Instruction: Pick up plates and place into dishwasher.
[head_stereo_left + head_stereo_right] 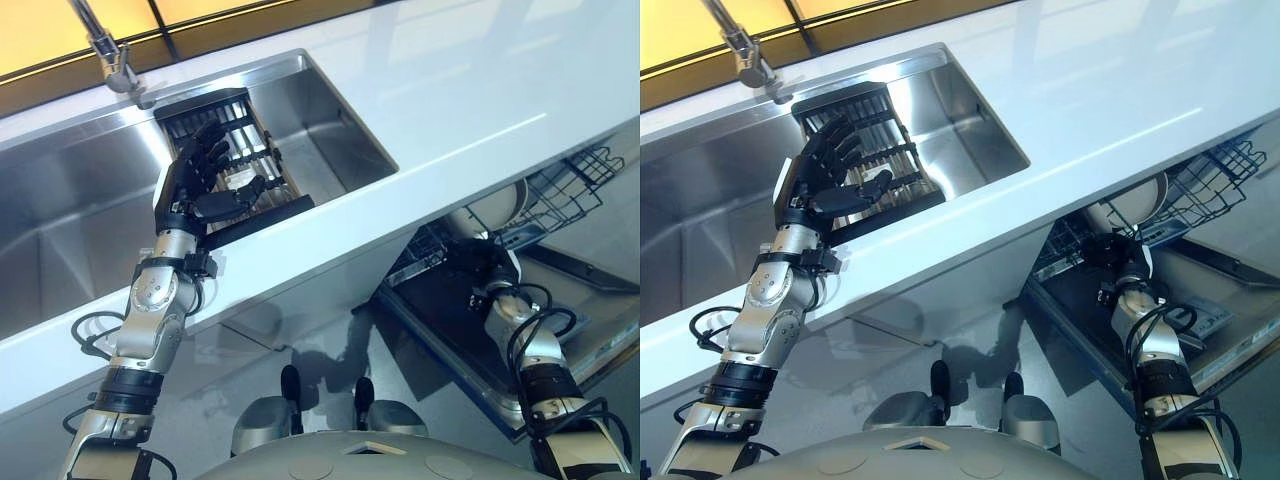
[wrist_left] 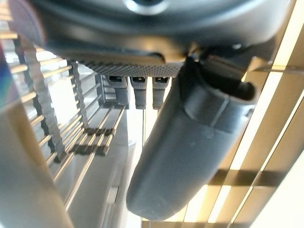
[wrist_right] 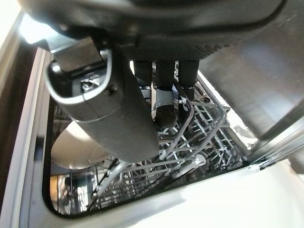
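My left hand (image 1: 195,180) hovers with its fingers spread and straight over a black dish rack (image 1: 258,160) in the steel sink (image 1: 340,130); it holds nothing. The left wrist view shows the thumb (image 2: 190,142) past the rack's bars (image 2: 90,142). No plate stands in that rack. Low on the right, my right hand (image 1: 487,265) reaches into the dishwasher under the counter. Its thumb (image 3: 109,104) and fingers are closed over the wire rack (image 3: 204,137), with nothing in them. A white plate (image 3: 71,147) stands in the rack beside the hand, also seen as the plate (image 1: 495,210).
A faucet (image 1: 110,50) rises at the sink's back left. The white countertop (image 1: 450,90) runs across above the dishwasher. The pulled-out wire basket (image 1: 570,185) juts past the counter edge, and the open dishwasher door (image 1: 450,320) lies below my right arm.
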Robot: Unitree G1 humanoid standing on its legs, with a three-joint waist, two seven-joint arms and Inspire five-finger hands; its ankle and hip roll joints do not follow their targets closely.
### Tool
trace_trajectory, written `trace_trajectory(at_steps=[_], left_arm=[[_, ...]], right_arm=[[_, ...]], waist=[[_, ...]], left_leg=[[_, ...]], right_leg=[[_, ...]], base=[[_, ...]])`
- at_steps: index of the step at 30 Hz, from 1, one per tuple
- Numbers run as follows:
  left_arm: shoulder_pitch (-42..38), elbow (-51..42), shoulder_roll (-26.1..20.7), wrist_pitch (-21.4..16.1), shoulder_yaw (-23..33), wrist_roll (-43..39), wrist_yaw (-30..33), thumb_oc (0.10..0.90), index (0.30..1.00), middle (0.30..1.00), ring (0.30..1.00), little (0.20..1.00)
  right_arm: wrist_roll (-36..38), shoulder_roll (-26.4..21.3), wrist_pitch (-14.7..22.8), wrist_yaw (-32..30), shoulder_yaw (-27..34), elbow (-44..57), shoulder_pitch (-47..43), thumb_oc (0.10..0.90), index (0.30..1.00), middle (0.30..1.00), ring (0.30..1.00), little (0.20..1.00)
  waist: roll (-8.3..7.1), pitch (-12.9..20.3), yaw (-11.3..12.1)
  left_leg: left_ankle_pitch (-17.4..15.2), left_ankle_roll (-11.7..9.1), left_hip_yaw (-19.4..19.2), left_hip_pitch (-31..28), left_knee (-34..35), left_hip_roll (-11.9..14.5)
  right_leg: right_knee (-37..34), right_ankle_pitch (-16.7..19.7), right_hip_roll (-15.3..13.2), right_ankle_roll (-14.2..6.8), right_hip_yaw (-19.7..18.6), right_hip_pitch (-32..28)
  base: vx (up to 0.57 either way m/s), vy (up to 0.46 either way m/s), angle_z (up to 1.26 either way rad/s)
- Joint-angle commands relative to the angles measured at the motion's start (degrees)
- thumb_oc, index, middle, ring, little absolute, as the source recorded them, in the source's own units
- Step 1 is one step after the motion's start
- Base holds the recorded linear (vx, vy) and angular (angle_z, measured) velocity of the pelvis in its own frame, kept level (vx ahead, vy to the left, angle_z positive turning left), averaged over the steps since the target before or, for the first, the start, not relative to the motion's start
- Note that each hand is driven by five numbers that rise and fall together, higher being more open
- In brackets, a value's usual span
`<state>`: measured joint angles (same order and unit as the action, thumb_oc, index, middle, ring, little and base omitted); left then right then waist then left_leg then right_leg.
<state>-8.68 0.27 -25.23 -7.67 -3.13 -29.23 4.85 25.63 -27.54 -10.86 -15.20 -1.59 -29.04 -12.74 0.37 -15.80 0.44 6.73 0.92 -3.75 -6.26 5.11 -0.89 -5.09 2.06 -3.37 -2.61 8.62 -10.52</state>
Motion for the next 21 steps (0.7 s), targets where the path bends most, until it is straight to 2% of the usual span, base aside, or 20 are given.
trace_trajectory(at_steps=[1, 6, 11, 20, 21], left_arm=[[-4.1, -0.2, -1.0, -4.0, -3.0, 0.3, 0.3, 0.800, 0.900, 0.900, 0.900, 0.900], [-4.7, 1.0, -1.2, -4.5, -4.0, -0.9, -0.7, 0.800, 0.900, 0.900, 0.900, 0.900], [-4.1, 0.8, -1.6, -4.4, -4.4, -2.0, -1.2, 0.800, 0.900, 0.900, 0.900, 0.900], [-3.8, 1.0, -1.4, -4.2, -5.0, -2.5, -1.5, 0.800, 0.900, 0.900, 0.900, 0.900], [-3.9, 1.1, -1.4, -4.1, -5.0, -2.5, -1.6, 0.800, 0.900, 0.900, 0.900, 0.900]], right_arm=[[-3.5, 1.3, 8.5, 2.1, -10.5, 7.0, -18.6, 0.100, 0.300, 0.300, 0.300, 0.200], [-3.2, 4.0, 11.0, -5.2, -11.6, 4.9, -23.9, 0.100, 0.300, 0.300, 0.300, 0.200], [-5.4, 4.2, 11.8, -10.7, -10.8, 4.0, -23.8, 0.100, 0.300, 0.300, 0.300, 0.200], [-4.7, 4.2, 13.1, -12.9, -8.7, 5.6, -20.7, 0.100, 0.300, 0.300, 0.300, 0.200], [-4.7, 4.3, 12.8, -12.9, -8.6, 5.7, -20.5, 0.413, 0.568, 0.568, 0.568, 0.513]], waist=[[-2.68, 7.9, 5.1], [-2.23, 8.0, 6.6], [-1.83, 8.5, 6.9], [-1.51, 8.6, 6.0], [-1.50, 8.6, 5.9]], left_leg=[[-7.3, 0.9, 2.7, -1.7, -1.0, -4.6], [-7.3, 1.0, 3.8, -1.8, -1.0, -4.9], [-7.4, 1.2, 4.2, -1.8, -1.0, -5.1], [-7.6, 1.5, 3.9, -2.2, -1.3, -5.4], [-7.6, 1.5, 3.8, -2.4, -1.2, -5.4]], right_leg=[[1.3, 1.5, -0.7, -2.2, 1.5, 3.0], [1.3, 1.6, -1.1, -2.1, 2.2, 2.7], [1.7, 1.3, -1.3, -2.1, 2.5, 2.7], [2.3, 1.4, -1.6, -2.3, 1.8, 2.9], [2.1, 1.5, -1.7, -2.3, 1.7, 2.8]], base=[[0.04, 0.019, 0.11], [0.03, 0.030, 0.10], [0.02, 0.035, 0.09], [0.01, 0.012, 0.04], [0.00, 0.000, 0.00]])
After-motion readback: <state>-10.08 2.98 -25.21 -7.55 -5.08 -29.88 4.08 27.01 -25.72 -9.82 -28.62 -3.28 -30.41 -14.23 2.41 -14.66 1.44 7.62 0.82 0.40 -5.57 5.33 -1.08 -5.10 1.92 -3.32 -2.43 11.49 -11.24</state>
